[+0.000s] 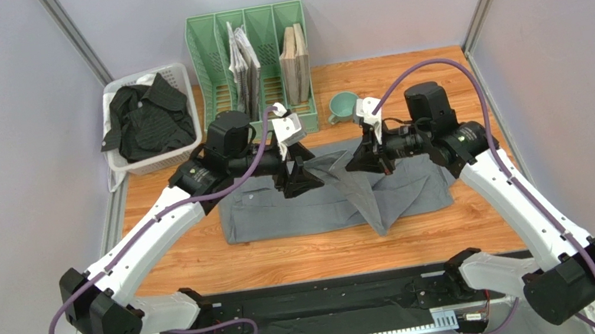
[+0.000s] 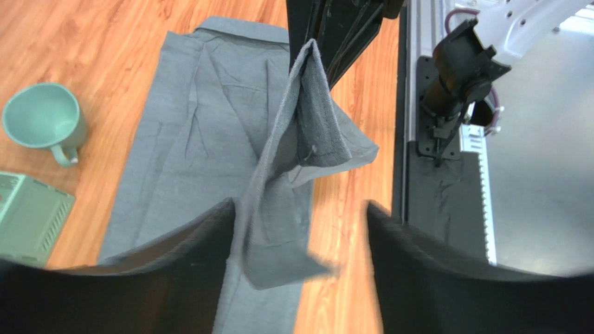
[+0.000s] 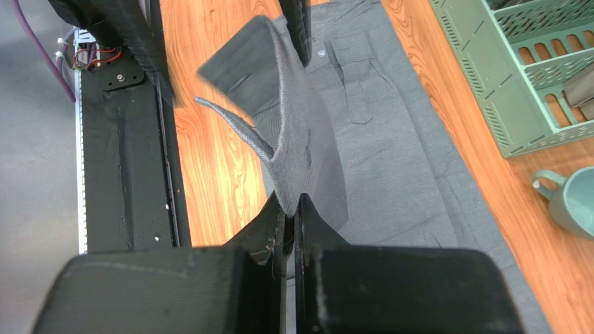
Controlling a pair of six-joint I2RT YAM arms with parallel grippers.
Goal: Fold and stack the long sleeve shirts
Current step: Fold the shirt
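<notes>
Right gripper (image 3: 291, 202) pinched shut on a raised fold of the grey shirt (image 1: 281, 212) — the cloth peaks up between the two arms. Left gripper (image 2: 300, 209) has its jaws apart, with the hanging fold between them, unclamped. Rest of the shirt lies flat mid-table (image 1: 200, 267). Black shirt (image 1: 143, 120) heaped in white basket (image 1: 155, 164), far left — green rack (image 1: 207, 65) and cup (image 1: 343, 107) just behind the grippers.

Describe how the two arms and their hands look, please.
Both the left arm and the right arm have white shells on the long links and black joints and bases. A purple cable runs along each. The left hand and right hand have two broad, flat black fingers.
</notes>
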